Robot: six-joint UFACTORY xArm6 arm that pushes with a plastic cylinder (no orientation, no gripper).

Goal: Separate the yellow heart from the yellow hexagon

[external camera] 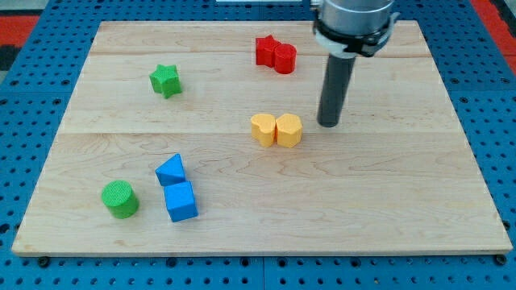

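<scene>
Clearly the split has not begun: the yellow heart [263, 129] and yellow hexagon [289, 130] sit side by side near the middle of the table [403, 209], touching, with no gap visible between them. I take the left piece for the heart and the right for the hexagon, though the shapes are small and that reading is not certain.

No claw exists on this arm, so there is nothing wide, narrow or holding; it ends in a plain rod. My tip [328, 124] rests on the table just right of the hexagon, slightly farther back, apart from it and touching no block.

Everything else lies well clear of the pair: two red blocks [276, 54] pressed together at the far side, a green star [165, 80] far left, a green cylinder [120, 199] near left, and two blue blocks [176, 188] beside it, the farther one a triangle, the nearer one cube-like.

All the work is left, in my judgement. From the right, a straight push would likely carry both yellow pieces together, so the tip probably needs to come at the seam or at one piece only.
</scene>
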